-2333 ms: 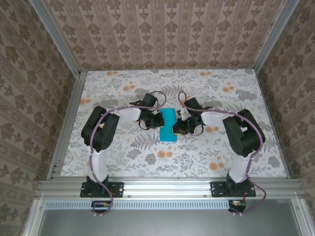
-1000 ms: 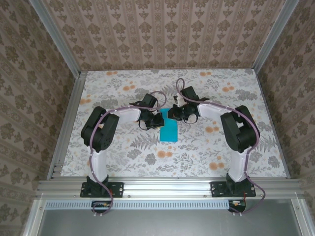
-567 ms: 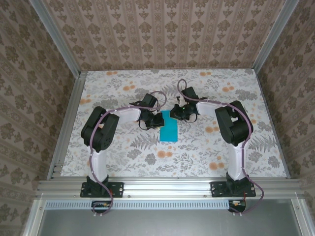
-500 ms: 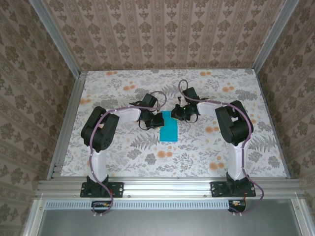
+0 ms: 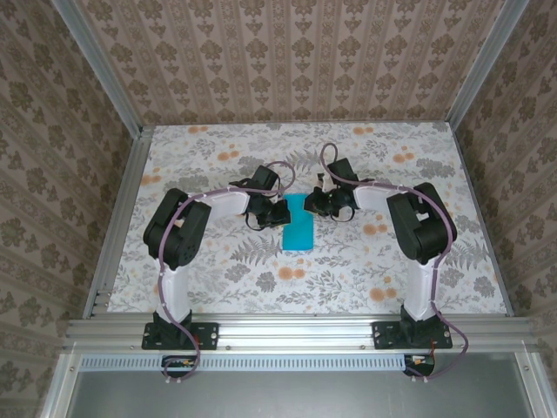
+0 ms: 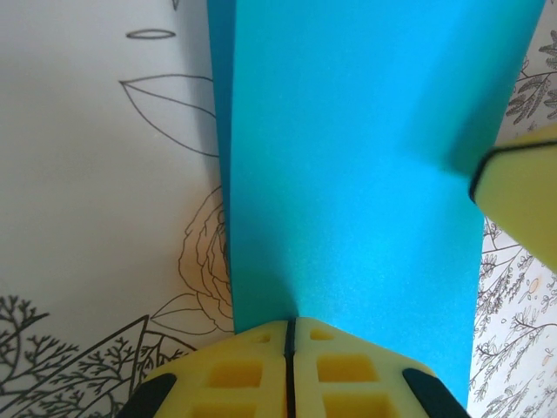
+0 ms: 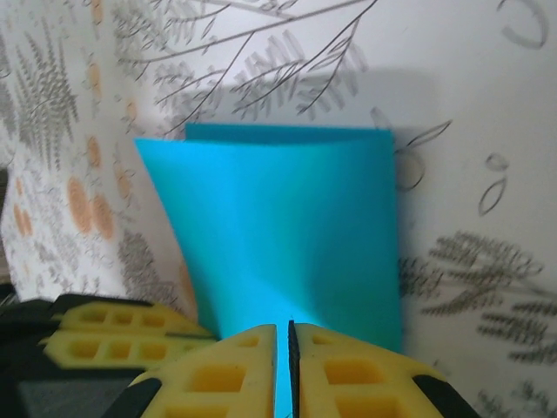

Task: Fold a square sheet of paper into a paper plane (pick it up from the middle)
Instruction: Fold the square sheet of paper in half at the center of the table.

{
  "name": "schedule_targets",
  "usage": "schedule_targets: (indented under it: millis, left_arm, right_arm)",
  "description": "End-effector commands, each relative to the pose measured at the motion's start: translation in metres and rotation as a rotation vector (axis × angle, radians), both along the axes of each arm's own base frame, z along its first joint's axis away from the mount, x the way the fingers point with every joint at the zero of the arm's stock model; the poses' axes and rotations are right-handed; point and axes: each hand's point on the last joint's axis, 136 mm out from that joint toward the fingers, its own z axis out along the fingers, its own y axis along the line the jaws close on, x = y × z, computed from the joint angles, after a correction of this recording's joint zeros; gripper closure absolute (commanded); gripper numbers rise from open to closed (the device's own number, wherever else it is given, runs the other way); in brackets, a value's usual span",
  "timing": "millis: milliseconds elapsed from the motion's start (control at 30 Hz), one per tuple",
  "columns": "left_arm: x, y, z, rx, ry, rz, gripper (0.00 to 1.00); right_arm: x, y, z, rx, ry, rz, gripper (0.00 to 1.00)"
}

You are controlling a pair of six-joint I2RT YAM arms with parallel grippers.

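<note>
In the top view, just left of the middle, my left gripper (image 5: 280, 213) is pinching the left edge of the paper (image 5: 298, 221). Its wrist view is showing my two yellow fingers (image 6: 252, 374) pressed shut, with the blue edge going in between them.

The paper is lying in the middle of the table (image 5: 218, 287), between my two arms. It is looking like a tall, thin strip, not a square. I am seeing a second layer peeking out along one side, so I think it is already folded in half.

Just right of the paper, my right gripper (image 5: 318, 204) is sitting by the strip's upper right part. A couple of seconds ago it was lower down, by the bottom right of the paper, and it has been moving up along that side. In its wrist view the fingers are slightly apart by the paper's edge.

I think this is getting me ready for the next fold at the top end, where the pointy nose should go. That pointy shape is not made yet.
</note>
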Motion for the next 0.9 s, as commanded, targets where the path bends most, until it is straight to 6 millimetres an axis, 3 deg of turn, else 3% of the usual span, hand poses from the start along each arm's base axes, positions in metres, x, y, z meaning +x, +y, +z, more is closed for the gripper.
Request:
schedule_targets:
  millis: [0, 300, 633, 867]
  left_arm:
    - [-0.042, 0.050, -0.065, 0.270, 0.162, -0.002, 0.91]
    - [-0.040, 0.048, -0.059, 0.256, 0.152, -0.006, 0.91]
    - [-0.008, 0.009, 0.025, 0.021, -0.032, 0.017, 0.84]
    - [-0.012, -0.003, 0.029, -0.086, -0.027, 0.042, 0.83]
  right_arm:
    - [-0.017, 0.010, 0.000, 0.035, 0.027, 0.031, 0.86]
    - [-0.031, -0.006, -0.044, -0.047, 0.111, -0.020, 0.89]
    - [-0.046, 0.001, -0.041, 0.012, 0.124, -0.090, 0.89]
    - [-0.044, 0.009, -0.038, 0.037, 0.121, -0.120, 0.89]
